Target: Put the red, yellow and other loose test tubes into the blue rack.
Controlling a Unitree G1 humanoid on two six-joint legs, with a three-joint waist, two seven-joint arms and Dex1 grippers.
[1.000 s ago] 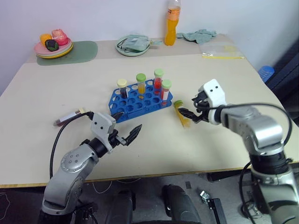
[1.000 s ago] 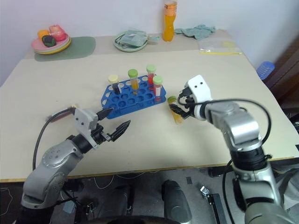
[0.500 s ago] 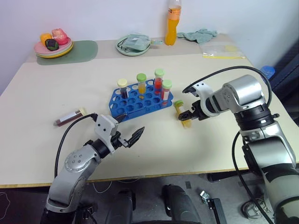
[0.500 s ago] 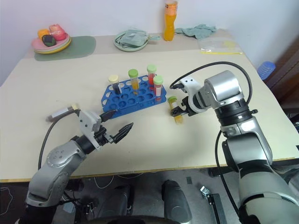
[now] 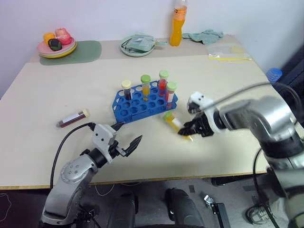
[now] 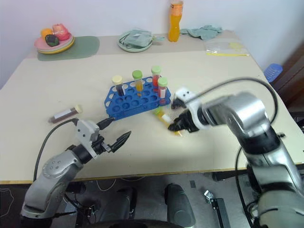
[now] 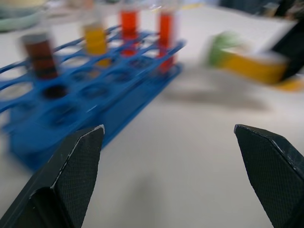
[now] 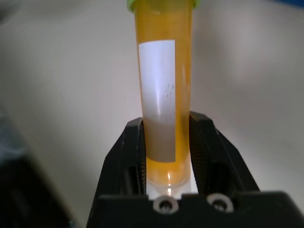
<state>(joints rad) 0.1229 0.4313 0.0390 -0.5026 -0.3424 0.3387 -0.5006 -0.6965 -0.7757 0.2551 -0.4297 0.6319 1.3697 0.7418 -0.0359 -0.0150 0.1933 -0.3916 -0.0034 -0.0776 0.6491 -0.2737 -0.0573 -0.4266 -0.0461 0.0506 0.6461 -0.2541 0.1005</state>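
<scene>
The blue rack [image 5: 142,102] stands mid-table with several capped tubes upright in it, red, yellow and dark ones. My right gripper [image 5: 188,131] is shut on the yellow test tube [image 5: 173,121], which has a green cap and a white label [image 8: 161,76]. The tube is held up off the table, tilted, just in front of the rack's right end, cap toward the rack. A loose dark red tube [image 5: 72,118] with a cream cap lies on the table left of the rack. My left gripper [image 5: 128,133] hovers open and empty in front of the rack's left end, fingers [image 7: 71,175] wide apart.
At the back stand an orange bottle [image 5: 177,23], a plate with a cloth [image 5: 137,46], a plate of fruit [image 5: 57,46] on a green mat, a crumpled cloth [image 5: 204,36] and a plastic bag [image 5: 229,52]. The table's front edge [image 5: 156,178] runs well nearer to me than both grippers.
My right gripper has shut on the yellow tube and pulled it left and toward me, closer to the rack's front. The left gripper sank slightly, still open.
</scene>
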